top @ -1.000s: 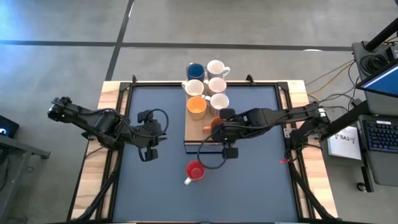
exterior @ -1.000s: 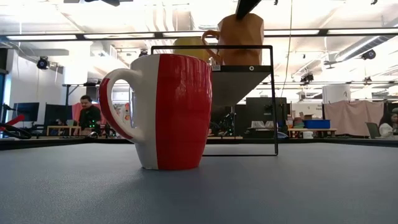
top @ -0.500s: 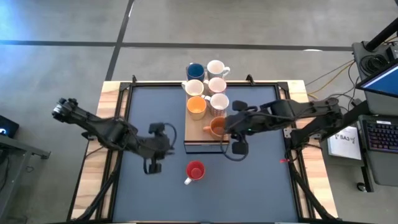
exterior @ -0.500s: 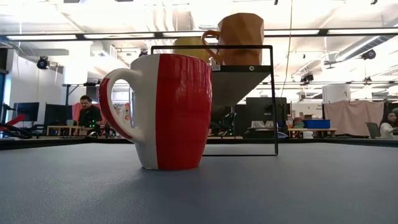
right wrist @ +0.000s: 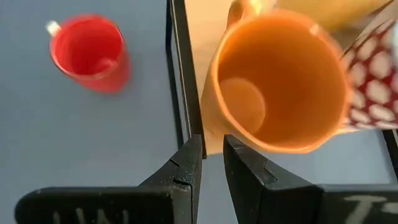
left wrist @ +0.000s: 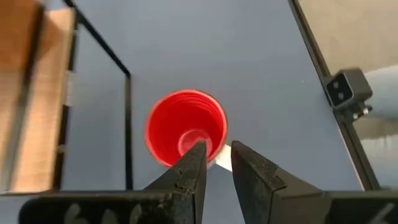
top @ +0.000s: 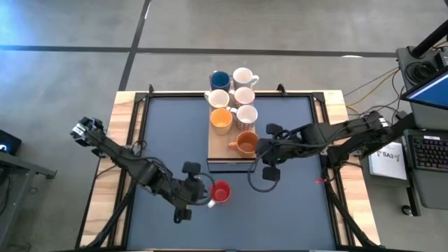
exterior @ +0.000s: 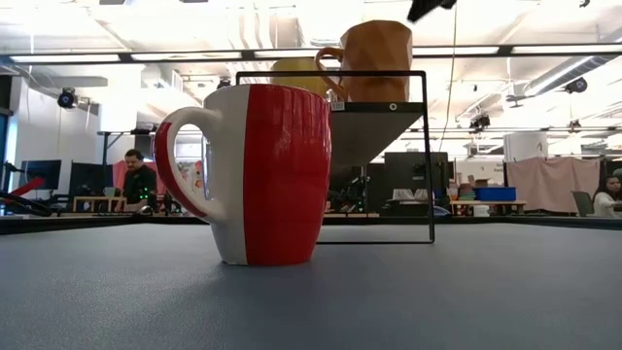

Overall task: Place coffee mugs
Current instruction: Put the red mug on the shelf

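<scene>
- The wooden board [top: 225, 143] sits raised on a black frame at the table's [top: 294, 203] far middle, carrying most of the mugs.
- Brown-orange mug [top: 246, 143] stands on the board's near end.
- Red mug [top: 220, 192] stands on the mat, nearer than the board.
- Left gripper [top: 199, 192] hovers well above and left of the red mug, fingers slightly parted, holding nothing.
- Right gripper [top: 259, 149] sits just beside the brown-orange mug, fingers narrowly apart, empty.

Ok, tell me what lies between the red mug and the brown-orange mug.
High view: bare blue tabletop, then the wooden board's near edge between red mug and brown-orange mug.
</scene>
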Available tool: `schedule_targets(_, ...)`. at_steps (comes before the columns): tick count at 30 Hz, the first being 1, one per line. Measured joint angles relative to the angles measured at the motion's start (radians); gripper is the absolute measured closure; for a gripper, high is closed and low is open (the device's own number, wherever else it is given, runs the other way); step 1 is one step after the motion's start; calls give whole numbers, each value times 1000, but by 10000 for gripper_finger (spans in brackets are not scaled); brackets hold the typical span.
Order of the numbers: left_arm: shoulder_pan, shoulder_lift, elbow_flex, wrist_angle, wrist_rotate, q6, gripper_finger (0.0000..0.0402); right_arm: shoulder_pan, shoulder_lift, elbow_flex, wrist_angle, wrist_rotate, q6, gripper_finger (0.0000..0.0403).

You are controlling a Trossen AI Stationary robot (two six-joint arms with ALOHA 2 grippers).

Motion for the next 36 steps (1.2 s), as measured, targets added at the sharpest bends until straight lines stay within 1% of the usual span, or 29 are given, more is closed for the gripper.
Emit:
schedule_targets(4, -9, 45, 0, 15, 10, 56, 345, 13, 25, -16, -1, 2, 14, 346)
schedule_targets(10, -11, 130, 0, 89, 87, 158, 345, 41, 24, -16, 0, 2, 75, 346)
schedule_targets(15, -9, 178, 0, 78, 122, 177, 345, 69, 21, -16, 0, 3, 132, 346)
schedule_targets(19, -6, 193, 0, 79, 121, 213, 345, 90, 22, -16, 1, 3, 159, 346)
schedule_targets(27, 25, 201, 0, 79, 68, 255, 345, 117, 22, -16, 3, 3, 211, 346)
schedule_targets(33, 45, 212, 0, 77, 90, 257, 345, 122, 22, -16, 3, 3, 210, 346)
schedule_targets(36, 46, 215, 0, 78, 123, 257, 345, 122, 23, -16, 2, 3, 207, 346)
